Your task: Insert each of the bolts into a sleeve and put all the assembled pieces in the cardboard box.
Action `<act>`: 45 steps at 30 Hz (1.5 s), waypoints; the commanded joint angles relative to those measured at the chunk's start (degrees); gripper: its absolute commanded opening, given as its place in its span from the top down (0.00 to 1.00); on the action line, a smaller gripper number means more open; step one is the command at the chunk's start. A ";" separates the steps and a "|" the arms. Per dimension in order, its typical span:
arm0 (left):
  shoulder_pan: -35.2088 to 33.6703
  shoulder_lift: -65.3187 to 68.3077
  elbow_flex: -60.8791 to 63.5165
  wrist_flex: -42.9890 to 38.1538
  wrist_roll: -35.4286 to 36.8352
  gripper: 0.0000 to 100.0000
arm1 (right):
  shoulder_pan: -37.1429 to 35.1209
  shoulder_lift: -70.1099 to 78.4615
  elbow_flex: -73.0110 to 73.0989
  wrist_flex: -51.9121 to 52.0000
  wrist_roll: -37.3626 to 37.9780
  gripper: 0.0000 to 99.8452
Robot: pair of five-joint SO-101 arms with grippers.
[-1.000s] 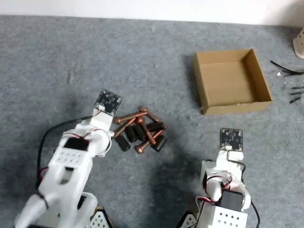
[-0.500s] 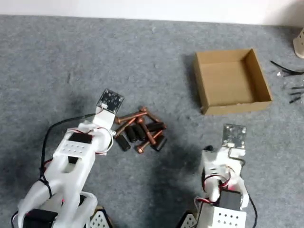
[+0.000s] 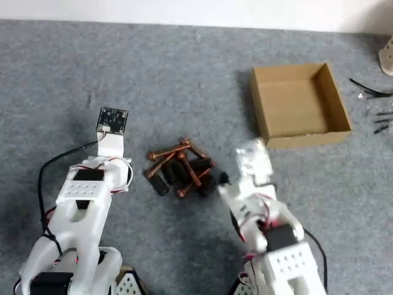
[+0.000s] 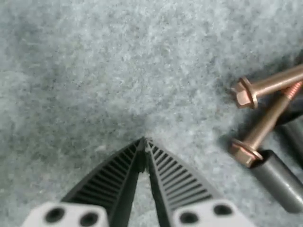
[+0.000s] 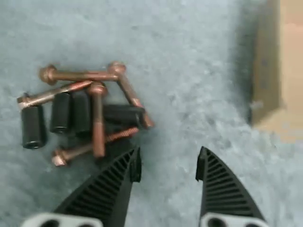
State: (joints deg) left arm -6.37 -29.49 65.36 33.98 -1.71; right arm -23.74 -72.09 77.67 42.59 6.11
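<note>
Nothing's been assembled so far, by the looks of it. The bolts and sleeves are dumped in one tangled pile on the grey mat between the two arms, probably so it can be reached from either side. The cardboard box is parked well apart on the right arm's side, and nothing is seen inside it. The left gripper is held over bare mat just beside the pile, jaws pressed together with nothing pinched. The right gripper is pointed at the pile's near edge with jaws about half open, which reads like a grab being lined up. An exact count can't be made, since the pieces are stacked. In the left wrist view one bolt head is butted against a sleeve end, and whether it's inserted can't be told.
</note>
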 commanded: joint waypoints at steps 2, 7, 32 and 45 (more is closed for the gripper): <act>-0.84 0.22 -2.42 -1.23 0.35 0.99 | -4.18 29.32 -17.89 -4.97 1.32 0.82; -0.84 0.22 -2.42 -1.23 0.26 0.99 | -4.88 52.26 -33.19 -4.88 1.41 0.82; -1.19 -0.13 -2.42 -1.23 0.44 0.99 | -5.32 59.47 -30.11 -13.23 1.41 0.82; -1.27 0.04 -2.42 -1.23 0.44 0.99 | 1.71 59.47 -30.55 -11.56 1.58 0.82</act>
State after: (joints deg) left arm -6.81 -29.49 65.36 33.98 -1.71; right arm -24.09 -11.87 47.78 30.81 6.90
